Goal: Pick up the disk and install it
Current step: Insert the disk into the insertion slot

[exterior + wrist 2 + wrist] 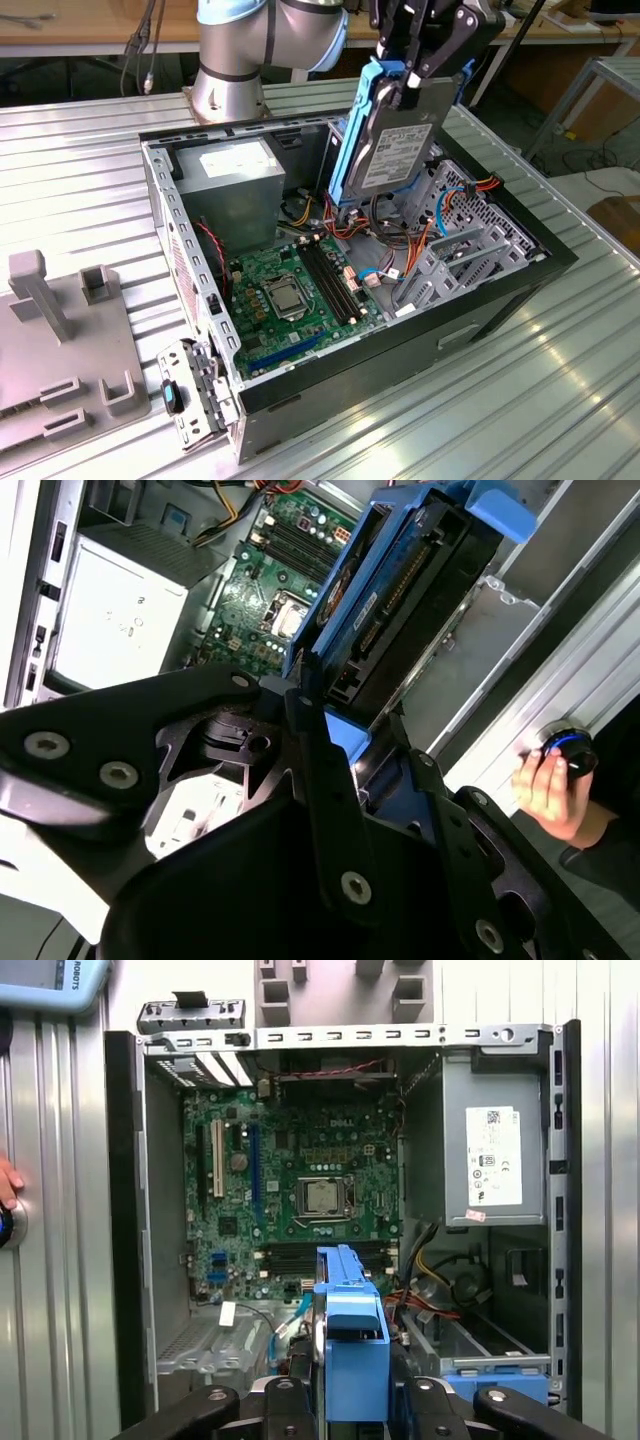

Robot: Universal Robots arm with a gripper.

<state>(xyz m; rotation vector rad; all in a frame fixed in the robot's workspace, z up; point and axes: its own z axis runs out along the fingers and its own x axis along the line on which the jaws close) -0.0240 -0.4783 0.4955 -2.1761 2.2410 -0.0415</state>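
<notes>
The pincer (418, 80) grips the upper end of the disk (392, 140), holding it upright and slightly tilted over the open computer case (420, 345), between the power supply (235, 190) and the drive cage (470, 245). The case lies on the ribbed worktop (520, 410).

This looks like a robotics lab or workshop. A robot arm's base (228, 80) stands on a ribbed metal desk (80, 160), beside an opened computer case (350, 385) with its motherboard (260, 275) laid bare. Grey plastic fixtures (60, 340) lie on the desk. Wooden workbenches (90, 30) with hanging cables (140, 50) stand behind.
</notes>
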